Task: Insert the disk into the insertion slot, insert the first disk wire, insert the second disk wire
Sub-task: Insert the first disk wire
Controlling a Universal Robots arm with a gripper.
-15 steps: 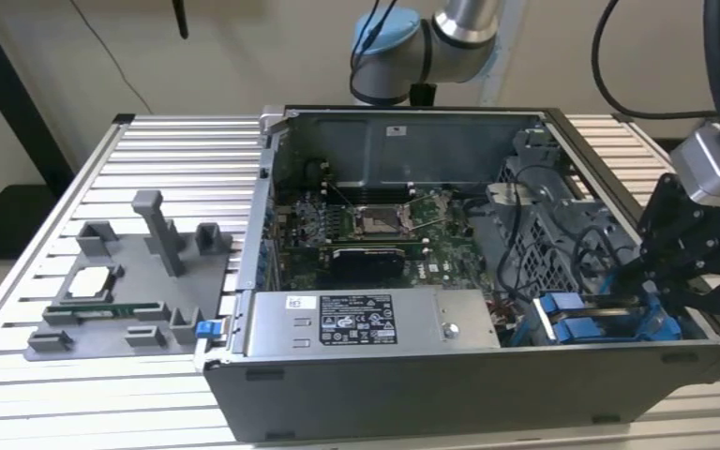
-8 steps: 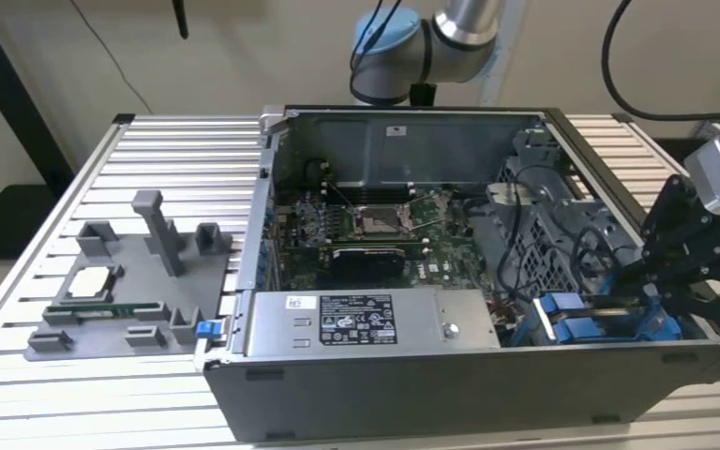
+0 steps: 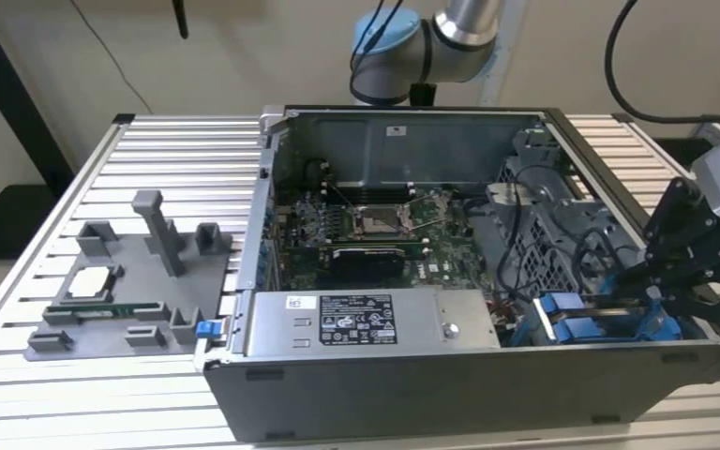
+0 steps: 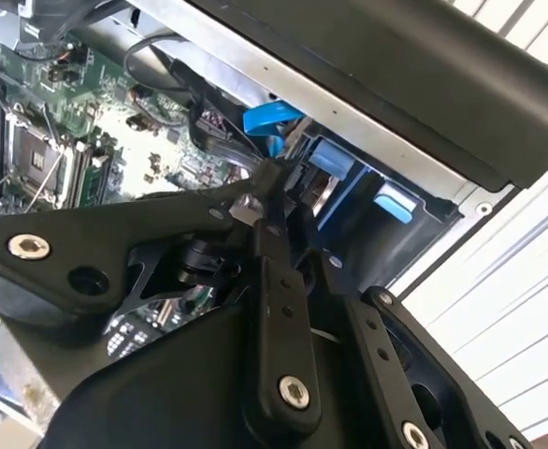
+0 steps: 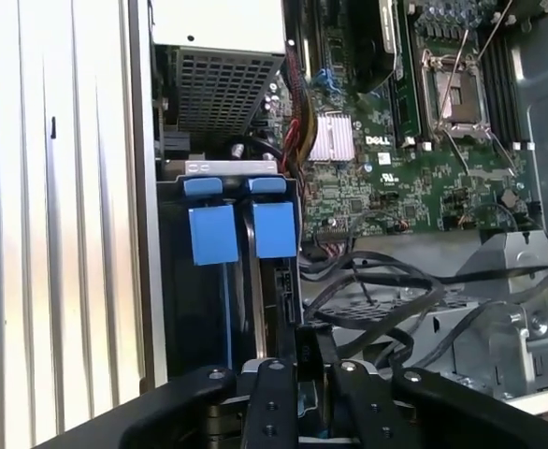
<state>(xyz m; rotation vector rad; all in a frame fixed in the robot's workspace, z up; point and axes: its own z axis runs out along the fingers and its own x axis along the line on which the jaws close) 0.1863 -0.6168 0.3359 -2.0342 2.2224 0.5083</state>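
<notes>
In the case's (image 3: 460, 394) near corner, on the exterior view's right, the disk (image 5: 276, 229) sits in the slot (image 5: 232, 166). The end effector (image 5: 308, 363) looks clenched on a small black plug (image 5: 306, 339) beside the disk; I'd keep it square and press straight. The socket is hidden behind the end effector.

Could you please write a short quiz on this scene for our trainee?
1. True or false: the black gripper is at the open grey computer case's end on the exterior view's left.
2. The plastic tabs on the grey metal drive cage are: A red, B blue, C yellow.
3. Fill in: the grey fixture tray lies to the exterior view's ___ of the case.
Key: 1 false; 2 B; 3 left.
</notes>
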